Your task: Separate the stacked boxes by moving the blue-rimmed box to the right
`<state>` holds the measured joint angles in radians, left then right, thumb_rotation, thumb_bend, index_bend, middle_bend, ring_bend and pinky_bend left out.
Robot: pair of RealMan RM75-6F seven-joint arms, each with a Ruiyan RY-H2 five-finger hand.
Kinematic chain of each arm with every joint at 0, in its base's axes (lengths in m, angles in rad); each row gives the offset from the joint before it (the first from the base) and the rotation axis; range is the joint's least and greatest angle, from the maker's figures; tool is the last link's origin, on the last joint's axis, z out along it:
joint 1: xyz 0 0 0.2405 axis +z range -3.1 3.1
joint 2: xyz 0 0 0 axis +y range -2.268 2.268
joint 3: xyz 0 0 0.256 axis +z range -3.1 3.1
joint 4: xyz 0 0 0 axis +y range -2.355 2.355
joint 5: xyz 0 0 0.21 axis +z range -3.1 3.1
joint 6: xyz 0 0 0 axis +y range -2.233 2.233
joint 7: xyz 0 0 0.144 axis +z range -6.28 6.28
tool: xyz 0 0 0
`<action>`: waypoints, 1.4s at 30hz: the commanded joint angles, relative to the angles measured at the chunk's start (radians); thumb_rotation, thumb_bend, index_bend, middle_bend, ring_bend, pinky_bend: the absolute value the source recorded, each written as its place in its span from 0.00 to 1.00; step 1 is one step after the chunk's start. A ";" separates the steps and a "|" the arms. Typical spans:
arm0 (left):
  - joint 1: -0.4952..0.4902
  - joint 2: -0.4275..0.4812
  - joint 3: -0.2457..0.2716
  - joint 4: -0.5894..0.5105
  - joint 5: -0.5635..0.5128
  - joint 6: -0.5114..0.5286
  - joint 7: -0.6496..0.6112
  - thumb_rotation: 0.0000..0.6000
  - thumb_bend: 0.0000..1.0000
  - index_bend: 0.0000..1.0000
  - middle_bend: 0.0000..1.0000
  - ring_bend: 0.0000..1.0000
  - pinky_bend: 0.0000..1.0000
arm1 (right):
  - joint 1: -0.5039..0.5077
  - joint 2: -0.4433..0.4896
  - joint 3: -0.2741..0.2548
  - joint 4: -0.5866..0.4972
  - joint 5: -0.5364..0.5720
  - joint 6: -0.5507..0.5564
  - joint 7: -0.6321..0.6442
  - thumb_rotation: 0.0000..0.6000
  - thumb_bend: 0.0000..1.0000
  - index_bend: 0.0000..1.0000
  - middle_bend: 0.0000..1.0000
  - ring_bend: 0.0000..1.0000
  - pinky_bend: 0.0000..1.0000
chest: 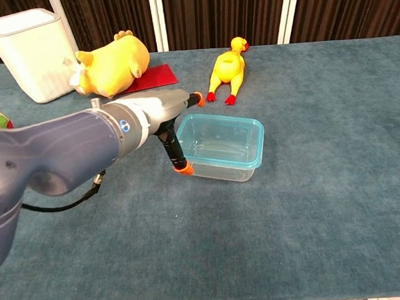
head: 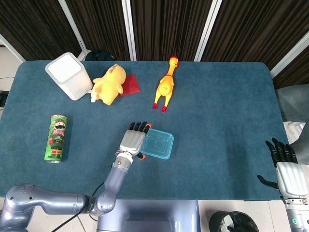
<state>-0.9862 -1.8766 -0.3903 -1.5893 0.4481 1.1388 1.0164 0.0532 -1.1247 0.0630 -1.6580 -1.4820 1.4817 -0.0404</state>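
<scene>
The left robot hand (head: 132,141) sits with fingers spread against the left side of the box (head: 157,144), mid-desk toward the near edge, gripping nothing, so it'll probably just shove or tip the whole stack instead of lifting the blue-rimmed one.

Left arm (chest: 43,161): smooth blue-grey shell, small round blue-white logo near the wrist, thin black cable trailing underneath. Left hand (head: 132,141): silver ribbed back, black fingers (head: 139,126) with orange tips. Right hand (head: 288,173): same silver ribbed back, black fingers, grey wrist cuff.
</scene>
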 commanded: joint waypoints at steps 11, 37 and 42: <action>-0.120 -0.030 -0.038 0.050 -0.139 0.035 0.082 1.00 0.01 0.00 0.00 0.00 0.09 | 0.001 0.002 0.002 -0.001 0.005 -0.002 0.007 1.00 0.15 0.00 0.00 0.00 0.00; -0.199 -0.034 -0.002 0.129 -0.149 -0.045 0.046 1.00 0.12 0.19 0.22 0.17 0.29 | 0.003 0.006 0.001 -0.007 0.009 -0.010 0.012 1.00 0.15 0.00 0.00 0.00 0.00; -0.194 0.002 0.036 0.115 -0.092 -0.082 0.026 1.00 0.12 0.20 0.22 0.17 0.29 | 0.002 0.008 -0.001 -0.008 0.003 -0.009 0.011 1.00 0.15 0.00 0.00 0.00 0.00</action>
<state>-1.1822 -1.8868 -0.3668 -1.4692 0.3384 1.0703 1.0503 0.0556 -1.1169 0.0618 -1.6662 -1.4788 1.4728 -0.0289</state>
